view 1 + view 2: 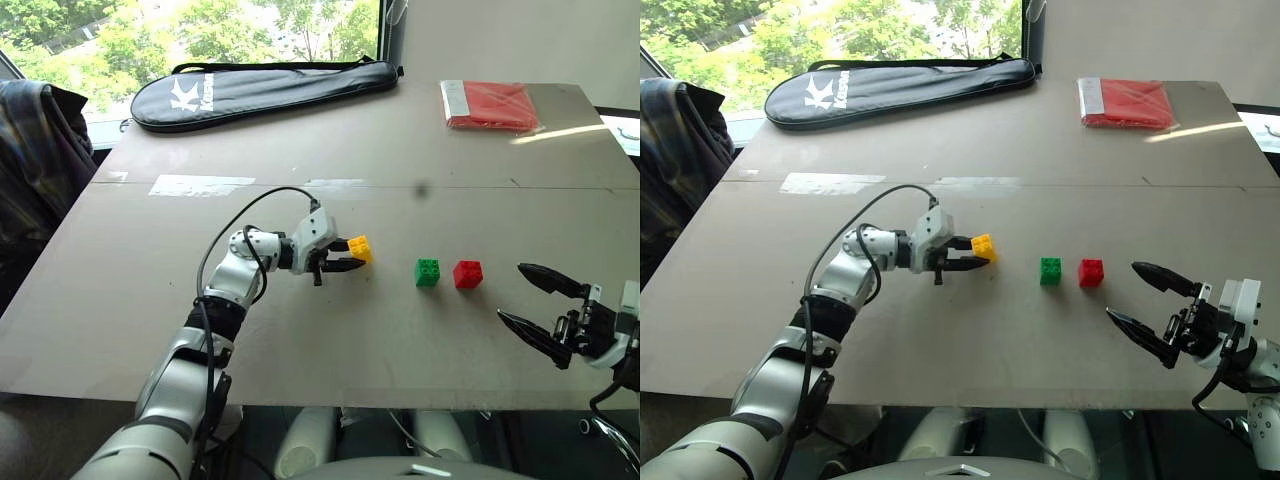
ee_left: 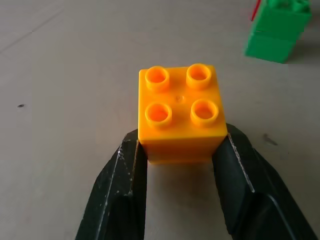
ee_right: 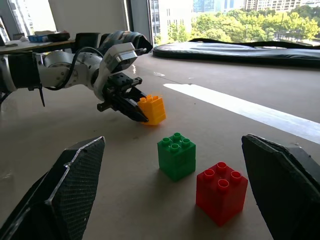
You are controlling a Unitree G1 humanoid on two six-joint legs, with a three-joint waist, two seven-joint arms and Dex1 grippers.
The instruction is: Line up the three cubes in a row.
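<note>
Pinching the yellow cube (image 2: 180, 114) by its sides, the left gripper (image 1: 345, 258) holds it on the table (image 1: 300, 340), left of the green cube (image 1: 427, 272) and red cube (image 1: 467, 274), which sit side by side; the right gripper (image 1: 530, 300) hangs spread wide nearby, its arm cut off at the edge

A black racket bag (image 1: 262, 90) and a flat red packet (image 1: 490, 105) lie at the table's (image 1: 120, 300) far edge.
</note>
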